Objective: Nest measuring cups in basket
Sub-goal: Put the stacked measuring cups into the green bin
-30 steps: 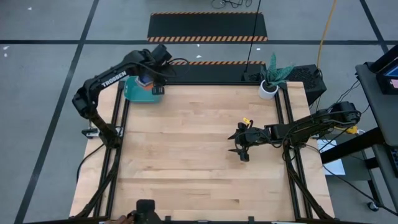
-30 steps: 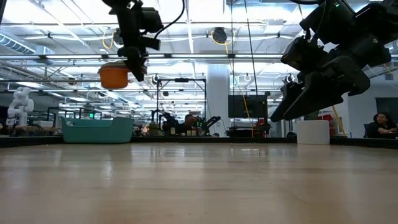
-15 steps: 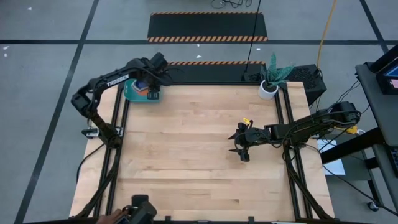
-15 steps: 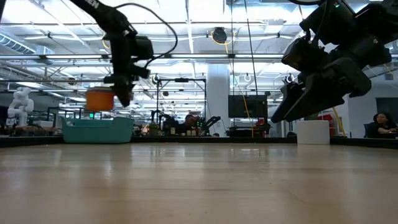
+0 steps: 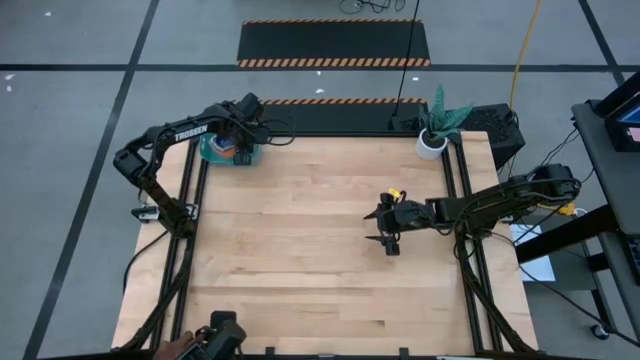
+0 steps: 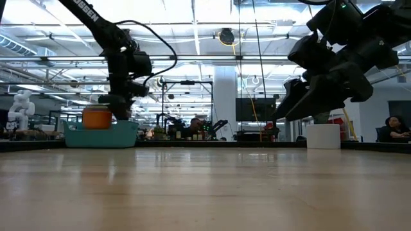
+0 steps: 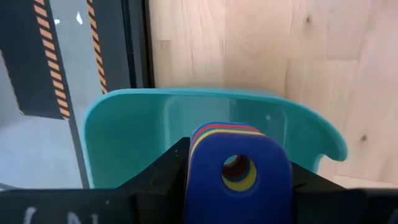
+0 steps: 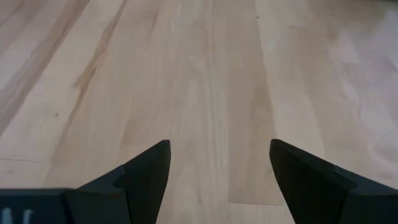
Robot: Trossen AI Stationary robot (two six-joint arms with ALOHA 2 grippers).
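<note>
The nested stack of measuring cups [image 6: 97, 118] shows its orange outermost cup in the low view and a blue top handle in the left wrist view. My left gripper [image 5: 240, 149] is shut on the stack over the teal basket [image 5: 211, 150] at the table's far left corner. The orange cup sits level with the basket's rim [image 6: 101, 124]. My right gripper [image 5: 386, 226] hovers open above the bare table, right of the middle, and touches nothing. My left gripper pinches the stacked handles [image 7: 239, 163] between its two fingers [image 7: 163, 172], blue on top with red and yellow edges behind it. It comes from above, pointing down into the basket [image 7: 124, 118]. The orange cup hangs below the fingers; whether it touches the basket's floor I cannot tell.
A small white pot with a green plant [image 5: 432, 142] stands at the table's far right corner. Bare wooden tabletop [image 5: 300, 230] spreads between the two arms. People show in the room beyond the table in the low view.
My left gripper has come down and moved toward the table's far left corner, still shut on the cup stack. The orange cup has gone from well above the basket to the level of its rim.
</note>
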